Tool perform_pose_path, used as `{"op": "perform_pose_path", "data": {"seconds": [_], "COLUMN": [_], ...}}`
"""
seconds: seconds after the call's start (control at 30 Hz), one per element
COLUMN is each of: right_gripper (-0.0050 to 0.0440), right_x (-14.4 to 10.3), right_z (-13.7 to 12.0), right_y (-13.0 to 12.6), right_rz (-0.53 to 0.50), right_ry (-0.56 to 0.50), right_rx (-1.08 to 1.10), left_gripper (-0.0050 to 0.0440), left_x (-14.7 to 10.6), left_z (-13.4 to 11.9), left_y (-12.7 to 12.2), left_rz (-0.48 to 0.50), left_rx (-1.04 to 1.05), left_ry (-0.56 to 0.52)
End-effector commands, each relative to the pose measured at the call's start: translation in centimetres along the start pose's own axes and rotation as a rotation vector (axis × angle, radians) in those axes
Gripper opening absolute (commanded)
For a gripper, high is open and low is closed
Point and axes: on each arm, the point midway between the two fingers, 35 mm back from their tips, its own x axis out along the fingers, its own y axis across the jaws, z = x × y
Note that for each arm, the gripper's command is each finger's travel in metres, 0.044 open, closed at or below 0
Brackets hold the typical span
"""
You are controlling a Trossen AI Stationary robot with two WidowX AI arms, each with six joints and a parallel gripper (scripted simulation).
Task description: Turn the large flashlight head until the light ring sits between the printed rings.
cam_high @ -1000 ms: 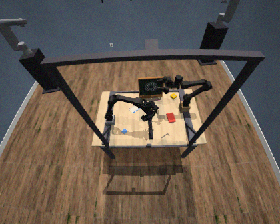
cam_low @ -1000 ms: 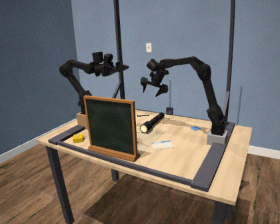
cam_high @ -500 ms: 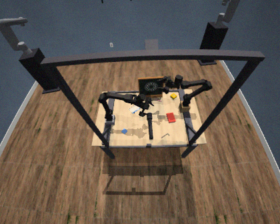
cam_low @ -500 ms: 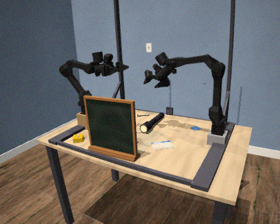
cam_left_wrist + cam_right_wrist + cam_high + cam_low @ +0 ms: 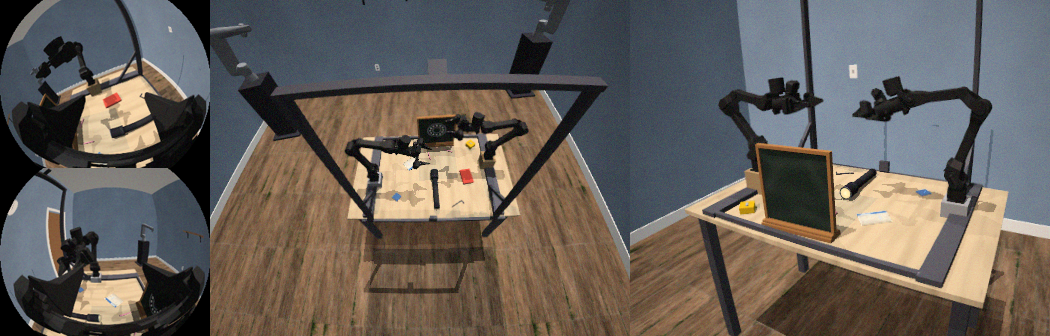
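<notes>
The large black flashlight lies on the table with its lit head toward the board; it also shows in the exterior view and in the left wrist view. The wood-framed dark board stands upright at the table's far edge, with a ring pattern on its face. My left gripper is open and empty, held high above the table, well clear of the flashlight. My right gripper is open and empty, high in the air above the table, on the ring side of the board.
A yellow block, a red block, a blue piece, a white packet and a small hex key lie on the table. A dark gantry frame spans the cell.
</notes>
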Motion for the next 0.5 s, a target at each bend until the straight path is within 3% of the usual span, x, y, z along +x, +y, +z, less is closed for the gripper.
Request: {"op": "perform_pose_path", "data": {"seconds": [0.0,0.47], "right_gripper": [0.044,0.044], "right_x": [-0.1,-0.1], "right_z": [0.9,1.0], "right_y": [0.0,0.0], "right_rz": [-0.001,-0.001], "right_ry": [-0.023,-0.025], "right_rx": [0.005,0.005], "left_gripper": [0.044,0.044], "left_x": [-3.0,-9.2], "left_z": [1.0,0.4], "left_y": [1.2,2.7], "left_rz": [0.058,0.146], "left_rx": [-0.09,-0.318], "left_ry": [-0.126,-0.415]}}
